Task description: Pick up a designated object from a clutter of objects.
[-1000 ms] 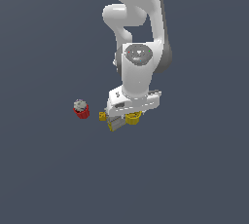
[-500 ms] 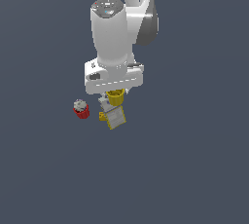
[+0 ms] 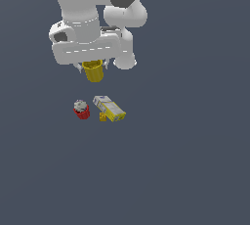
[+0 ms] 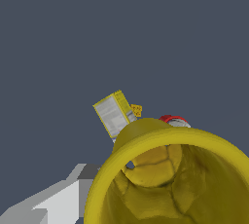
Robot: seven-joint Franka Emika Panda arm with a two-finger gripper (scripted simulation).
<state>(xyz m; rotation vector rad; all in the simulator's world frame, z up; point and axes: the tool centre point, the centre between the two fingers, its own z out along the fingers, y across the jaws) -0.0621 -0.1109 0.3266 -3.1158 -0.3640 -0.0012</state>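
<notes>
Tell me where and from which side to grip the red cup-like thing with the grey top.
Grip the red cup-like thing with the grey top across its round red sides, coming from above. It stands upright and apart from the grey-and-yellow rectangular box, so the fingers have room either side.

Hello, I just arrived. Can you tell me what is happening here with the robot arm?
The arm has picked the yellow cup out of the clutter. Its pincer is shut on the cup and holds it up in the air, above the other items. Below, on the surface, remain the red cup-like item with a grey top, the grey-and-yellow box and a tiny yellow cube beside the box.
</notes>
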